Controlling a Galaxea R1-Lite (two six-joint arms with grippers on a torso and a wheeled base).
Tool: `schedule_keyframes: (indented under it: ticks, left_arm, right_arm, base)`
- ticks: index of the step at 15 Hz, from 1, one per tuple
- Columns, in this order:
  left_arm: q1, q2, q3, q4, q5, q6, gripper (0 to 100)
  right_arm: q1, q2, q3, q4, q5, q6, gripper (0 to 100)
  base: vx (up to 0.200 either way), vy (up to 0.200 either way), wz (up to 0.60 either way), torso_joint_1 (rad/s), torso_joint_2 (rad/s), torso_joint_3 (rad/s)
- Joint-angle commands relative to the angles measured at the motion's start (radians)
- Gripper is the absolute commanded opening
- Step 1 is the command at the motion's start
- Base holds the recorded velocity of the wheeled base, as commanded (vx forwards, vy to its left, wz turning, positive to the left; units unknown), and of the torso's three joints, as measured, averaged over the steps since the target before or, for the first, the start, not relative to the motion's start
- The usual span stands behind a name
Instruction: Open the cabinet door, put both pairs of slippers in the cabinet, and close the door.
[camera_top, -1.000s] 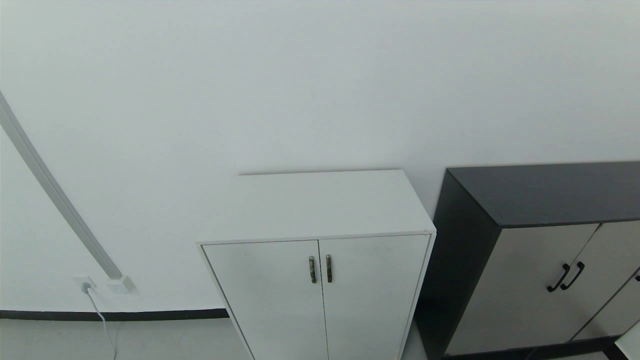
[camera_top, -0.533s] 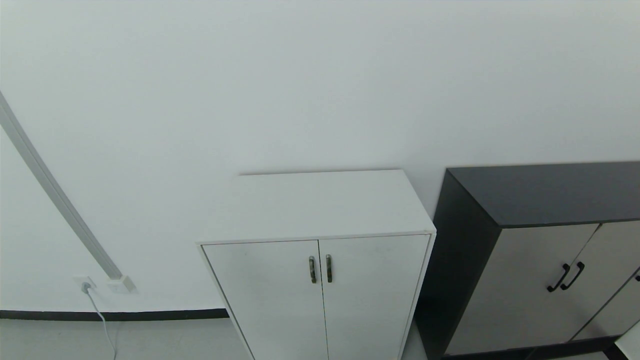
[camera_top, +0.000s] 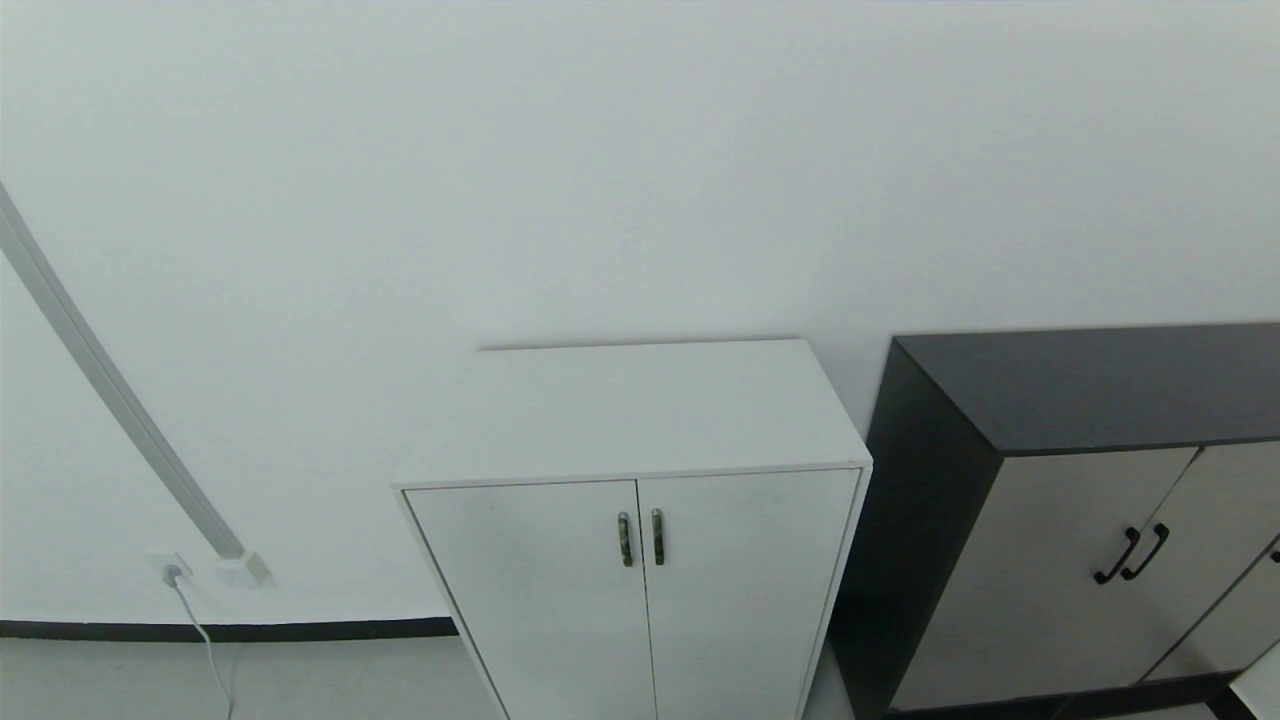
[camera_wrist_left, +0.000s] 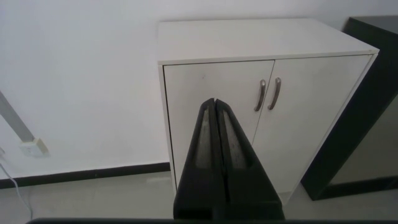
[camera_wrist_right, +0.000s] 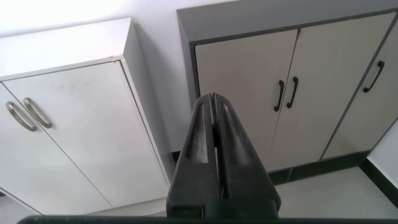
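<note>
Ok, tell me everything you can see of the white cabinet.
The white cabinet is a plain upright box, smooth white board by the look, with a flat top. Its two doors are both shut and meet at a middle seam. Each carries a vertical metal bar handle beside that seam, near the top. It stands on the floor with its back against the wall. The dark cabinet stands close on its right, with a narrow gap between them.
</note>
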Motion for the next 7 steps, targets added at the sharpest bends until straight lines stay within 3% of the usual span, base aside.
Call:
schedule_keyframes:
  ticks: [1,7]
  left_arm:
    - [0.000,0.001,0.000,0.000,0.000,-0.001,0]
    - [0.000,0.001,0.000,0.000,0.000,-0.001,0]
  right_arm:
    - [0.000,0.001,0.000,0.000,0.000,0.002,0]
    - [0.000,0.001,0.000,0.000,0.000,0.003,0]
  base:
    - [0.000,0.000,0.00,0.000,0.00,0.000]
    - [0.000,0.000,0.00,0.000,0.00,0.000]
